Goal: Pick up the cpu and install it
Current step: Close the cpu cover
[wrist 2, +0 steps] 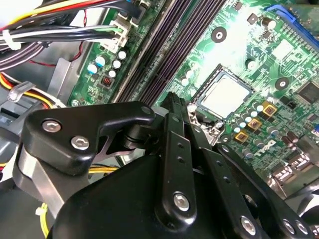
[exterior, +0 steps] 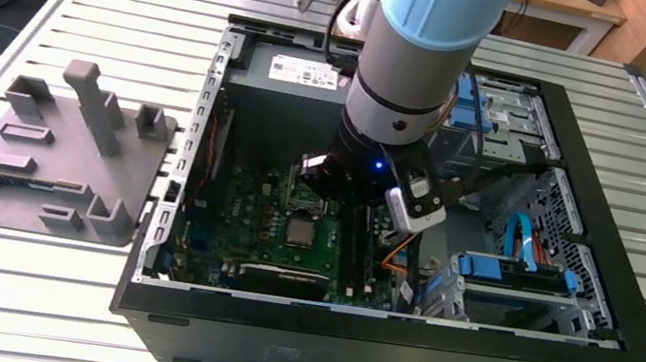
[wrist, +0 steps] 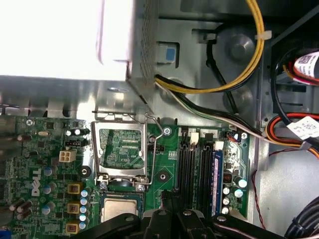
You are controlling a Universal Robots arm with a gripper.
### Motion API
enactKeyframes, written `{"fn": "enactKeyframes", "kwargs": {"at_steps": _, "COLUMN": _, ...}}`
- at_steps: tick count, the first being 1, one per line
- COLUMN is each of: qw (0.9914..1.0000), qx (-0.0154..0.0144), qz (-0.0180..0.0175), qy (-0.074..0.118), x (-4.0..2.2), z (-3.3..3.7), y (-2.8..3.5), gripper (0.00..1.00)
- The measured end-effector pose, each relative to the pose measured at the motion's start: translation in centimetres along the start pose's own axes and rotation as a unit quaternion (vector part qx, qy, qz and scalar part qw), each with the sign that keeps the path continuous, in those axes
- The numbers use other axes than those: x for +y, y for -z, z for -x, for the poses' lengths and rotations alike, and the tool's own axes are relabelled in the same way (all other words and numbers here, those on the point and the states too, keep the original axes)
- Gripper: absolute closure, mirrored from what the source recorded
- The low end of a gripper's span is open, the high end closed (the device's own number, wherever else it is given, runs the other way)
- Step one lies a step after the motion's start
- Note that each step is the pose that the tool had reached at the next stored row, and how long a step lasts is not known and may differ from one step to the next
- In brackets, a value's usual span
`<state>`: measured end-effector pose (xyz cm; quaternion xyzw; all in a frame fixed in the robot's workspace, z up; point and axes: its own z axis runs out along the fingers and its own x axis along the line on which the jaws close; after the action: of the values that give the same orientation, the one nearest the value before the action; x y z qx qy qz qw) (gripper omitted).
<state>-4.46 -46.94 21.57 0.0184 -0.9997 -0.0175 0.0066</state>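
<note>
Black linkage bars of the gripper (wrist 2: 177, 102) sit closest in both wrist views. Its jaws are drawn together with nothing between them, the tips poised over the green motherboard (wrist: 167, 174) just beside the socket (wrist: 121, 196), on the side toward the black memory slots (wrist: 194, 164).

Inside that socket lies the cpu (wrist 2: 225, 93) - flat, its pale silvery top facing up, ringed by the metal frame. The jaws are not touching it. In the first wrist view the hinged retaining plate (wrist: 121, 149) is swung open away from the chip, green board showing through its window, and the thin wire lever (wrist: 154, 137) is raised alongside.

The exterior view shows the open computer case (exterior: 403, 332) lying on its side on the slatted metal counter (exterior: 50, 294), with the arm (exterior: 419, 51) reaching down into it. The case holds the motherboard across its floor, blue drive carriers (exterior: 515, 272) toward the exterior view's right, and bundled yellow, black and red cables (wrist: 249, 64) looping past a silver metal box (wrist: 65, 40).

Close beside the case, on the exterior view's left, a grey holder tray (exterior: 46, 149) with upright blocks rests on the counter.
</note>
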Motion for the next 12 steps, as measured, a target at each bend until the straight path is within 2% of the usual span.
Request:
{"fn": "enactKeyframes", "kwargs": {"at_steps": 3, "qw": 1.00000, "qx": 0.0000, "qz": 0.0023, "qy": 0.001, "x": 0.01, "z": 0.00, "y": 0.40, "gripper": 0.89}}
{"fn": "enactKeyframes", "kwargs": {"at_steps": 6, "qw": 0.99996, "qx": -0.0003, "qz": 0.0083, "qy": 0.002, "x": 0.12, "z": 0.04, "y": 0.40, "gripper": 0.89}}
{"fn": "enactKeyframes", "kwargs": {"at_steps": 12, "qw": 0.99989, "qx": -0.0002, "qz": 0.0126, "qy": 0.008, "x": 0.60, "z": 0.11, "y": 0.37, "gripper": 0.89}}
